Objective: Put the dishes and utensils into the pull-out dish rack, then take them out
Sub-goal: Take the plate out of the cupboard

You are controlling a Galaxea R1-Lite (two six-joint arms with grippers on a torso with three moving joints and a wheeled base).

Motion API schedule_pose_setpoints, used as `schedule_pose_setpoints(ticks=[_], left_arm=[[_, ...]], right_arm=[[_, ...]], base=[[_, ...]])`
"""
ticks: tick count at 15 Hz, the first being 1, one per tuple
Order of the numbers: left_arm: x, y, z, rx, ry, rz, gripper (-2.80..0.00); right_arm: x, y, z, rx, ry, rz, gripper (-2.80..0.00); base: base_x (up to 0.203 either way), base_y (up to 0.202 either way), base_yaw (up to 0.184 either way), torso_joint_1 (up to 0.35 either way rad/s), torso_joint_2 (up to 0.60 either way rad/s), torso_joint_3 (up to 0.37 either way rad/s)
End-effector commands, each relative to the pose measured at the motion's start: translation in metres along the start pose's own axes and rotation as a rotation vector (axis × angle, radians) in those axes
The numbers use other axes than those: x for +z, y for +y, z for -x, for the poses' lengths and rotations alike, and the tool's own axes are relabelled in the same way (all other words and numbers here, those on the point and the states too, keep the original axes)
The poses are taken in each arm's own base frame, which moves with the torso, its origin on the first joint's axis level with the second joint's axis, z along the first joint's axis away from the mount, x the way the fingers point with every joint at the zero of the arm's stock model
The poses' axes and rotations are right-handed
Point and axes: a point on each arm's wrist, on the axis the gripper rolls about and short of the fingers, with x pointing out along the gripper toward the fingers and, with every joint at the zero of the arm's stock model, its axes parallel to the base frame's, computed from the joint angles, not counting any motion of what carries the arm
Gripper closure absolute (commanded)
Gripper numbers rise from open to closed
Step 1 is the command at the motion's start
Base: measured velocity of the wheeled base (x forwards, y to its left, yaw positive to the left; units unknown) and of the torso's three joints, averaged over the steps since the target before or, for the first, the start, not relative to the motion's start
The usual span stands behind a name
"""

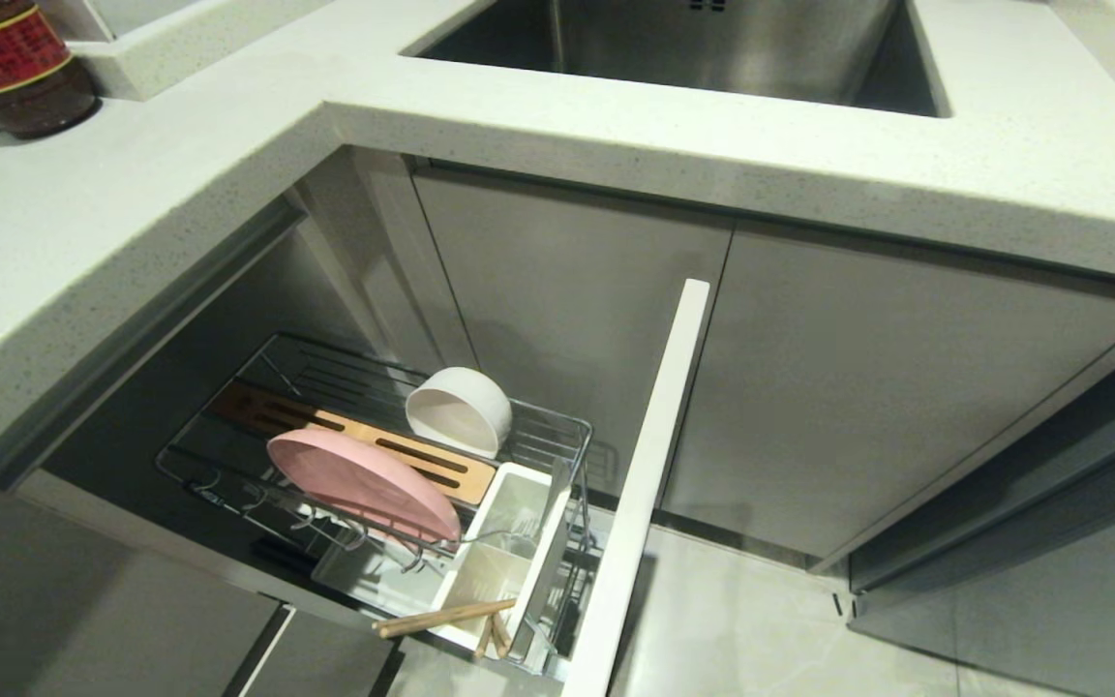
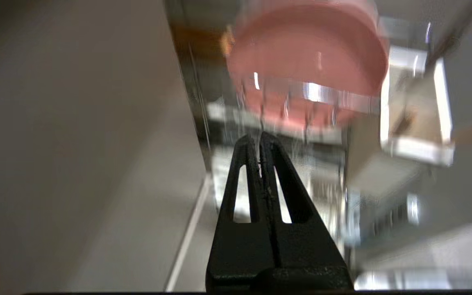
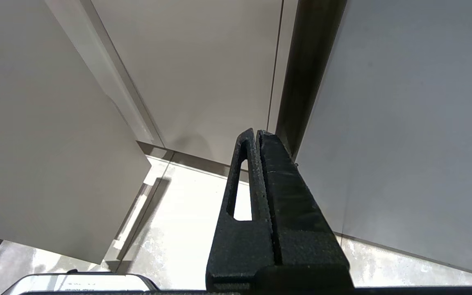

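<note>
Rack [image 1: 557, 426] pulled out: pink plate [image 1: 364, 482] slotted, bowl [image 1: 459, 410] behind it, chopsticks [image 1: 446, 617] in caddy [image 1: 495, 571]. Left gripper [image 2: 260, 135] and right gripper [image 3: 255, 132] both closed, empty.

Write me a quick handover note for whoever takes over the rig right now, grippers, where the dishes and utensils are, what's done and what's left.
Left gripper: shut, empty, pointing toward the rack.
Right gripper: shut, empty, facing the cabinet doors.
Pull-out dish rack: pulled out under the counter.
Pink plate: standing tilted in the wire slots.
Bowl: on its side at the back of the rack.
Chopsticks: lying across the white caddy's front edge.
Fork: seems to lie in the caddy.
Done: loading, apparently.
Left: unload everything.
</note>
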Motion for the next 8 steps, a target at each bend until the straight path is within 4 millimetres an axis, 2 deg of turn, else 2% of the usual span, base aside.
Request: schedule_pose_setpoints(ticks=[1,8], left_arm=[[-0.0105,-0.0009,-0.0014,-0.009,0.039,0.006,0.00],[-0.0106,-0.0007,-0.0014,-0.003,0.039,0.009,0.00]], right_arm=[[-0.0073,-0.0001,-0.0016,0.000,0.026,-0.001,0.00],[-0.0073,-0.0001,-0.0016,0.000,0.026,0.000,0.00]], base=[[0.000,0.000,0.000,0.000,0.00,0.000],[0.000,0.000,0.000,0.000,0.00,0.000]])
